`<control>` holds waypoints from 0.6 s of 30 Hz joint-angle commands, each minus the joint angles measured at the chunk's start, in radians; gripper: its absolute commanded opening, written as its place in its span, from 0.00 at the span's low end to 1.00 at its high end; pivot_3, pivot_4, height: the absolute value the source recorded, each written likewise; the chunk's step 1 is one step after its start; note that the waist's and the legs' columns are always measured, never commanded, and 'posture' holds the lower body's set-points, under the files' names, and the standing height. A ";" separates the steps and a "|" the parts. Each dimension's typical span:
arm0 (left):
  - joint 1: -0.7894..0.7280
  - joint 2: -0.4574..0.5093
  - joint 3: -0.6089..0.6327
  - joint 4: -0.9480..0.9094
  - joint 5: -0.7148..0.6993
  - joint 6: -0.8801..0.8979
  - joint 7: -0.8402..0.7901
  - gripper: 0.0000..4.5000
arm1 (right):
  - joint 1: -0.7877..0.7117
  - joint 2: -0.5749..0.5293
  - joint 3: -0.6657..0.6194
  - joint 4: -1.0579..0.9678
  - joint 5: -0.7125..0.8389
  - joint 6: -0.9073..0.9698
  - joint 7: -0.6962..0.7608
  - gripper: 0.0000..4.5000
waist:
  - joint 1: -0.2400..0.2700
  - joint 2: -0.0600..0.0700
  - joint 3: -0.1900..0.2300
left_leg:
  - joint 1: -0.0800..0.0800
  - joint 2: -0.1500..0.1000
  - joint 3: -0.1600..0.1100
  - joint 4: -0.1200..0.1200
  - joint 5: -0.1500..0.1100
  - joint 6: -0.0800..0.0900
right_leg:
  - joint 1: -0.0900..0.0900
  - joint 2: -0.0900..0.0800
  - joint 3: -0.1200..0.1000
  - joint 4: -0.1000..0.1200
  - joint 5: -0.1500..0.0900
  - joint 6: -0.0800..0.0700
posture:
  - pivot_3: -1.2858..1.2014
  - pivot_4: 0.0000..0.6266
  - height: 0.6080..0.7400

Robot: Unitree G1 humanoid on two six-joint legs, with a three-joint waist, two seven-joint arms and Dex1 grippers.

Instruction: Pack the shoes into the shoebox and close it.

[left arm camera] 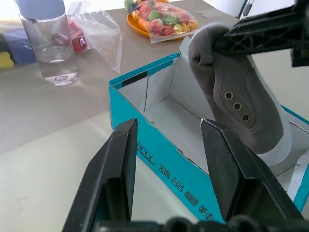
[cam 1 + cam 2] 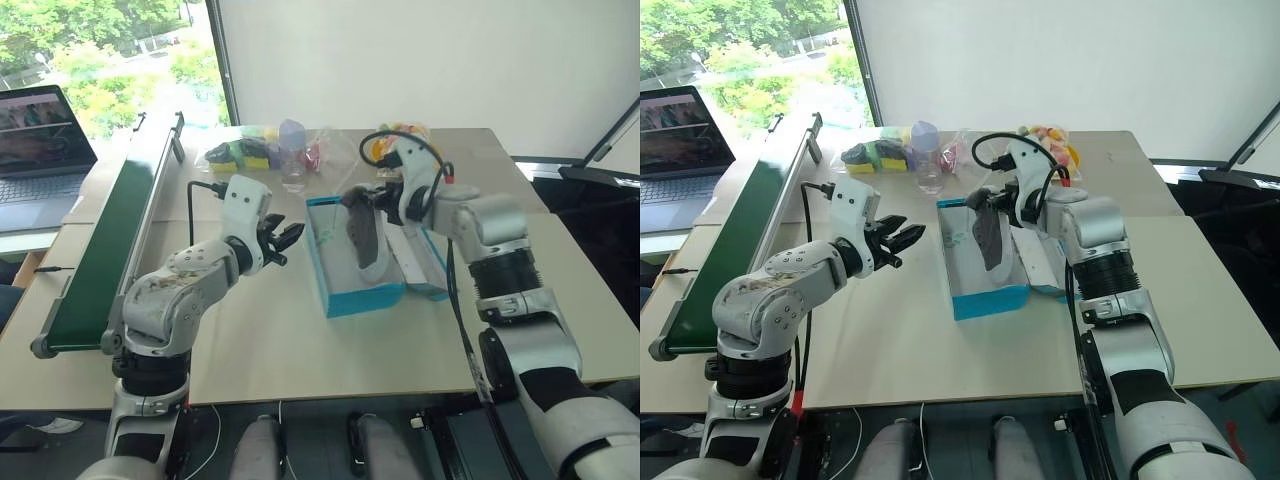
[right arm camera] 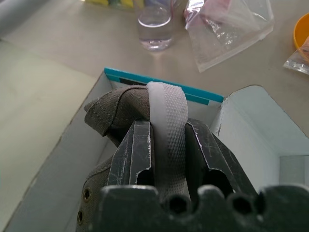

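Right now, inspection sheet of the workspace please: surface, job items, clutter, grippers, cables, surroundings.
Surface: pale wooden table, several panels joined.
Job's things: turquoise-blue cardboard shoebox open, white inside; grey canvas shoe with whitish sole held over it, toe down.
Clutter: clear plastic bottle, clear bags of colourful items, orange plate of bagged items.
Grippers: left gripper open, holding nothing, beside the box; right gripper shut on the shoe's sole.
Cables: black cable along right arm.
Surroundings: green conveyor belt, laptop, window.

The shoe [image 3: 116, 113] is matt grey woven canvas with a ribbed whitish rubber sole; the shoebox [image 1: 169, 154] is smooth turquoise cardboard; the bottle [image 1: 48, 43] is clear glossy plastic.
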 commanded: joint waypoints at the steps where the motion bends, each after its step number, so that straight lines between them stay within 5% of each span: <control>1: 0.011 -0.010 0.009 -0.054 0.017 -0.023 0.022 0.49 | -0.055 0.028 0.025 0.138 -0.085 -0.151 0.028 0.11 | 0.000 0.000 0.000 | 0.000 0.000 0.000 0.000 0.000 0.000 | 0.000 0.000 0.000 0.000 0.000 0.000 | 0.52 0.24 1.00; 10: 0.024 -0.015 0.007 -0.096 0.018 -0.003 0.045 0.49 | -0.112 0.111 0.059 0.477 -0.245 -0.416 0.017 0.11 | -0.002 0.000 0.000 | 0.000 0.000 0.000 0.000 0.000 0.000 | 0.000 0.000 0.000 0.000 0.004 0.006 | 0.52 0.24 1.00; 12: 0.024 -0.014 0.006 -0.097 0.018 -0.001 0.047 0.51 | -0.128 0.121 0.047 0.508 -0.256 -0.439 0.014 0.32 | -0.002 0.000 0.000 | 0.000 0.000 0.000 0.000 0.000 0.000 | 0.001 0.000 0.000 0.000 0.004 0.006 | 0.52 0.24 1.00; 18: 0.014 -0.016 0.007 -0.096 0.015 0.004 0.049 0.51 | -0.144 0.138 0.027 0.490 -0.281 -0.460 0.008 0.76 | -0.001 0.000 0.000 | 0.001 0.000 0.000 0.000 0.000 -0.001 | 0.001 0.000 0.000 0.000 0.004 0.006 | 0.52 0.24 1.00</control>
